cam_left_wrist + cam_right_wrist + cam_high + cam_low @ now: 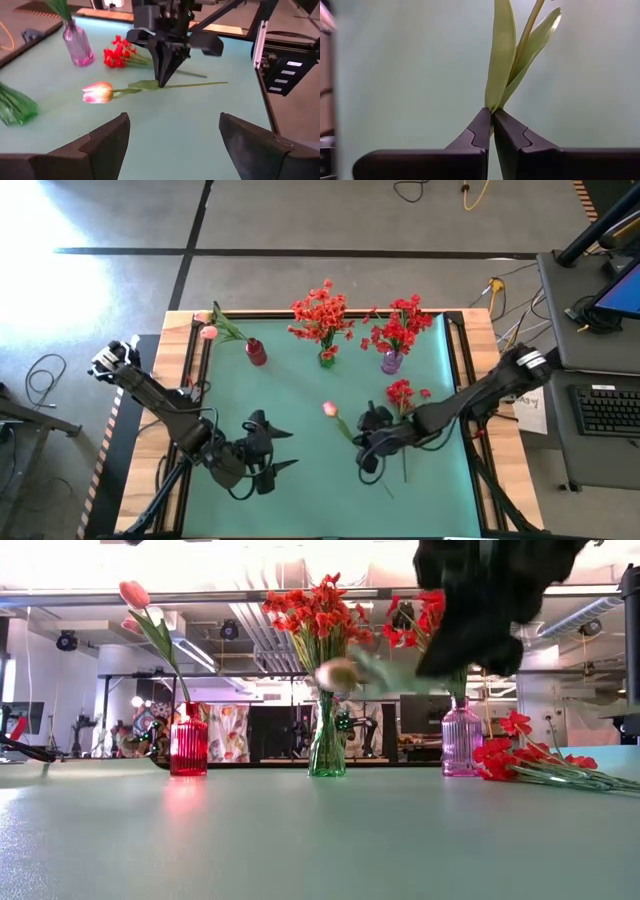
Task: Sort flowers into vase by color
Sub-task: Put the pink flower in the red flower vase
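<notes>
1. Right gripper pinches the pink tulip by its thin stem at mid-mat.
2. Left gripper spread, empty, near front.
3. Three ribbed glass vases: red, green, purple.
4. One red blossom cluster lies flat on the smooth green mat.

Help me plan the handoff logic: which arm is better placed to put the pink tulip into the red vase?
Probably the left, after a handoff from the right. The right gripper is already shut on the pink tulip stem. The left gripper is open, empty, and apart from it, though nearer the red vase.
</notes>
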Controlling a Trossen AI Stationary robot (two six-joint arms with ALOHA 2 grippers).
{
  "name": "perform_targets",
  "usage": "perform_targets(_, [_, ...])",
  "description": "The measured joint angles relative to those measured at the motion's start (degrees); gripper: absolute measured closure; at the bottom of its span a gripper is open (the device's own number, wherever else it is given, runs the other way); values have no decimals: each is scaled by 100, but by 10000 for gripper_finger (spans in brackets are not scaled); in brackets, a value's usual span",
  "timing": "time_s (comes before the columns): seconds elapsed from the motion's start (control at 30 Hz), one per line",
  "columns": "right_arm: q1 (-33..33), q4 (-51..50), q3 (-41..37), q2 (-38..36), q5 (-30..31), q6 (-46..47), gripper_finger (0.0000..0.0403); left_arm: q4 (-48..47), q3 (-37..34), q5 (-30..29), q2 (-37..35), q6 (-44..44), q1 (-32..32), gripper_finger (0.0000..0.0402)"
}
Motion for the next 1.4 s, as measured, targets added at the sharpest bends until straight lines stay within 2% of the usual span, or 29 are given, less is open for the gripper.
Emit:
perform_targets(0.1, [-15, -2, 21, 350, 78, 36, 390, 194, -214, -18, -8, -185, 0, 109])
perform_targets(0.33, [-131, -117, 478, 1082, 77, 70, 379, 172, -226, -99, -36, -347, 0, 109])
perform_targets(0.47, [-229, -449, 898, 1414, 78, 4, 335, 127, -218, -147, -131, -347, 0, 109])
perform_targets(0.63, [-408, -1281, 1574, 1781, 85, -31, 254, -108, -218, -148, -460, -328, 0, 109])
perform_targets(0.77, [-492, -1522, 1899, 2083, -50, -31, 197, -300, -218, -262, -724, -318, 0, 109])
perform_targets(0.87, [-541, -1584, 2022, 2327, -225, -29, 171, -377, -218, -387, -837, -299, 0, 109])
perform_targets(0.97, [-600, -1586, 2100, 2568, -228, 27, 162, -496, -218, -397, -880, -296, 1, 109])
perform_targets(1.03, [-628, -1600, 2160, 2660, -222, 97, 169, -567, -218, -399, -911, -240, 2, 109])
perform_targets(1.13, [-636, -1606, 2194, 2736, -162, 126, 203, -555, -218, -397, -981, -201, 2, 109])
perform_targets(1.4, [-637, -1541, 2184, 2712, -49, -258, 374, -497, -386, -385, -902, 47, 0, 109])
